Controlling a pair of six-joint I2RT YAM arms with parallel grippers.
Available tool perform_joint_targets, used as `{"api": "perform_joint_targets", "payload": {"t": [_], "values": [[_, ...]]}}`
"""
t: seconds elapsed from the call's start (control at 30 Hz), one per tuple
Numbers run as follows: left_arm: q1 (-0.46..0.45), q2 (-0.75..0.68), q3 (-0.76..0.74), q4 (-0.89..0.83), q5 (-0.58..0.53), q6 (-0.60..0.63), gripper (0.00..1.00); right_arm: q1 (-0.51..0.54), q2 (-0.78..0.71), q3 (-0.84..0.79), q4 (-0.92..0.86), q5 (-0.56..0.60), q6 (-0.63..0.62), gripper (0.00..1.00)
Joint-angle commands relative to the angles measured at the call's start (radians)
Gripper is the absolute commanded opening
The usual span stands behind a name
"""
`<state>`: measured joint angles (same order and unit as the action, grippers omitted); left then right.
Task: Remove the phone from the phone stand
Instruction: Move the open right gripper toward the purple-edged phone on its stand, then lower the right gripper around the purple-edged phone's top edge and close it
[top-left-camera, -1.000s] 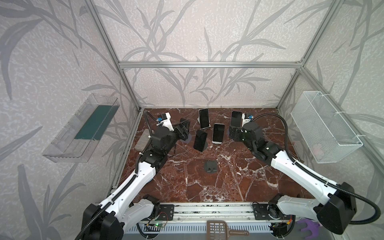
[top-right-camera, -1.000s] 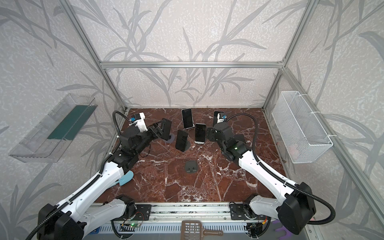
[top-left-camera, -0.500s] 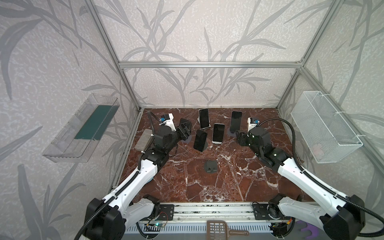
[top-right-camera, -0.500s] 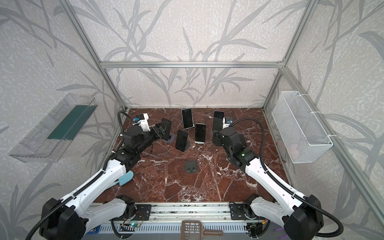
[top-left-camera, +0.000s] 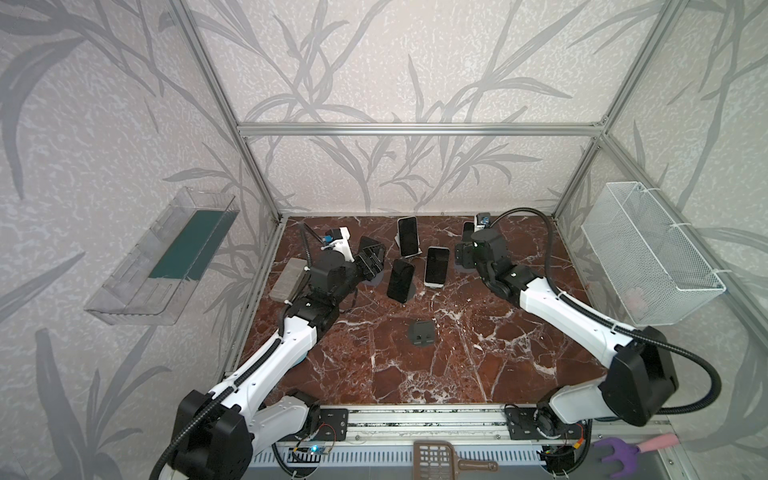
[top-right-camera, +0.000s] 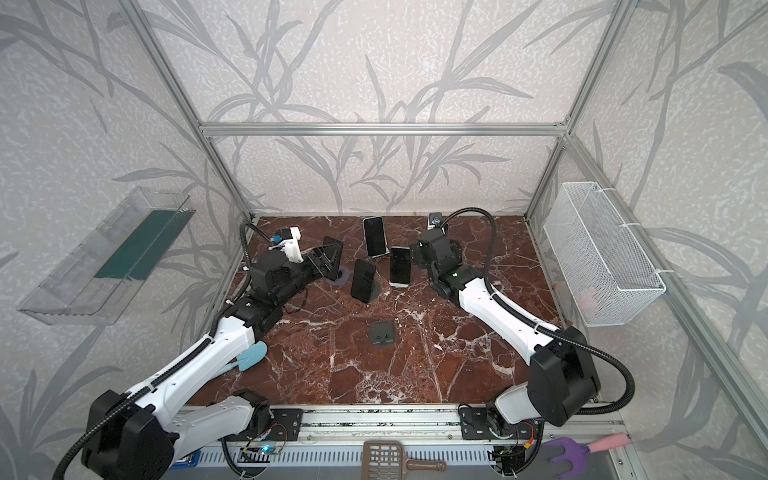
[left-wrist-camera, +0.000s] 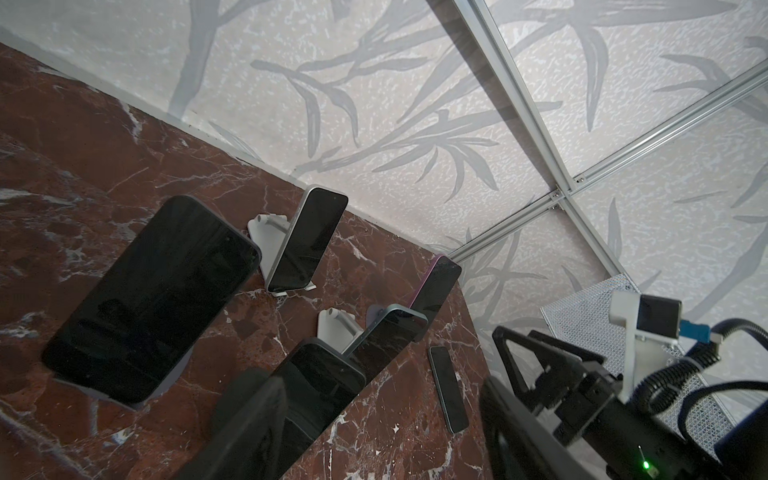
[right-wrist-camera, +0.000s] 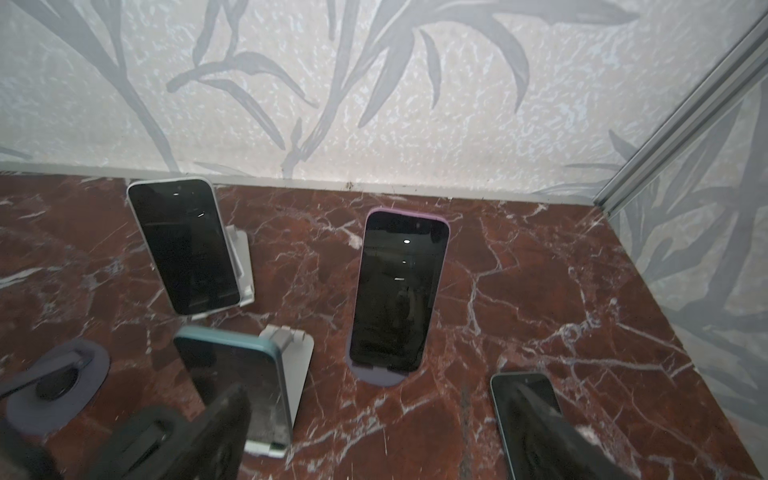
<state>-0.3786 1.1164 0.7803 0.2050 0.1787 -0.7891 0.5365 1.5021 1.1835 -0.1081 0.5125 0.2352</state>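
One phone (left-wrist-camera: 449, 388) is lying on the tabletop (top-left-camera: 457, 365), other phones (right-wrist-camera: 395, 291) are waiting on stands (right-wrist-camera: 299, 353); the spread right hand (right-wrist-camera: 380, 399) is holding nothing.

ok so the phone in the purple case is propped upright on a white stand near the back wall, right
Not quite: the stand is purple, not white. The right wrist view shows the phone in the purple case propped upright on a matching purple stand near the back wall.
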Motion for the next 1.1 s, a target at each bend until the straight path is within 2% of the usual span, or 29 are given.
{"api": "perform_joint_targets", "payload": {"t": [0.0, 0.17, 0.23, 0.4, 0.7, 0.83, 1.07], "values": [[0.004, -0.001, 0.014, 0.04, 0.04, -0.013, 0.74, -0.034, 0.08, 0.115, -0.005, 0.028, -0.019, 0.97], [0.004, 0.003, 0.011, 0.052, 0.057, -0.025, 0.72, -0.09, 0.243, 0.315, -0.143, -0.08, 0.004, 0.99], [0.006, 0.011, 0.019, 0.053, 0.082, -0.028, 0.69, -0.103, 0.304, 0.4, -0.206, -0.088, -0.005, 0.99], [0.006, 0.02, 0.024, 0.061, 0.108, -0.038, 0.69, -0.13, 0.382, 0.505, -0.275, -0.117, -0.002, 0.99], [0.005, 0.025, 0.023, 0.074, 0.132, -0.041, 0.7, -0.148, 0.467, 0.568, -0.302, -0.142, 0.027, 0.99], [0.005, 0.037, 0.023, 0.084, 0.146, -0.052, 0.7, -0.148, 0.494, 0.576, -0.3, -0.101, 0.035, 0.99], [0.007, 0.049, 0.023, 0.119, 0.187, -0.071, 0.7, -0.146, 0.4, 0.403, -0.128, -0.042, 0.05, 0.99]]}}
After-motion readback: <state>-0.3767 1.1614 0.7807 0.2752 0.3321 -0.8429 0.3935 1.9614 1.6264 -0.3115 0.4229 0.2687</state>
